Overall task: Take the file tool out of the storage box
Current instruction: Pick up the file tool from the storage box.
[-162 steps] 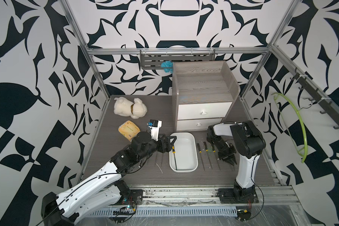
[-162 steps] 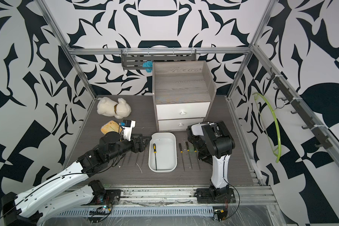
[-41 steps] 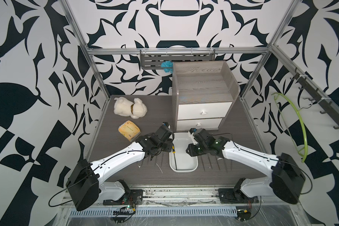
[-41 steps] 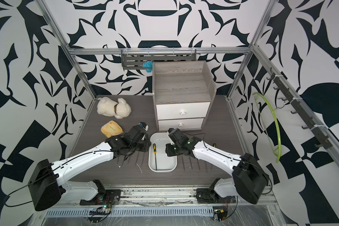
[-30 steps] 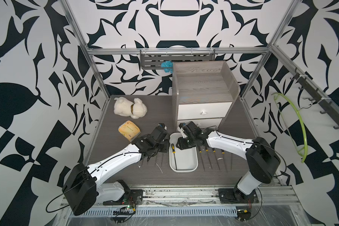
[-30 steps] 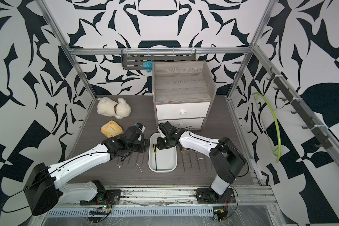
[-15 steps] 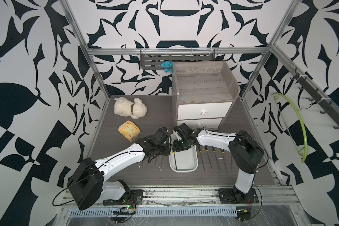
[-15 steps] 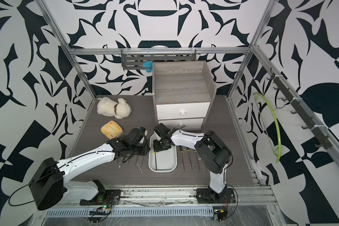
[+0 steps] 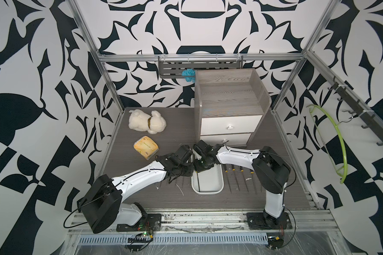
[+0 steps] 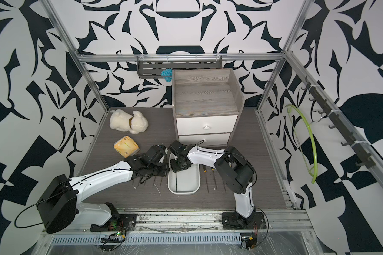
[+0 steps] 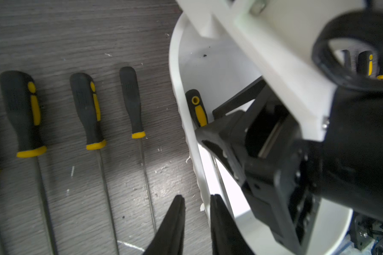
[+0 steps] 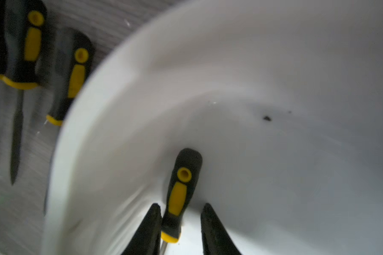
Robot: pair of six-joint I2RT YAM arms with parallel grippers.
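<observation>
Right gripper [image 12: 180,206] astride file tool [image 12: 179,194], inside storage box [image 12: 274,66]

I can read no words, numbers or brand marks anywhere; the yellow packet [image 9: 145,147] near the plush dog [image 9: 146,121] carries print too small for me.

White storage box [image 12: 119,110] seen close, file tool [image 12: 179,194] with black-and-yellow handle lying inside by its wall, right gripper [image 12: 180,206] fingers [image 12: 212,231] straddling the handle, unclosed, similar tools [image 12: 73,75] on the grey table [image 12: 31,165] beside.
</observation>
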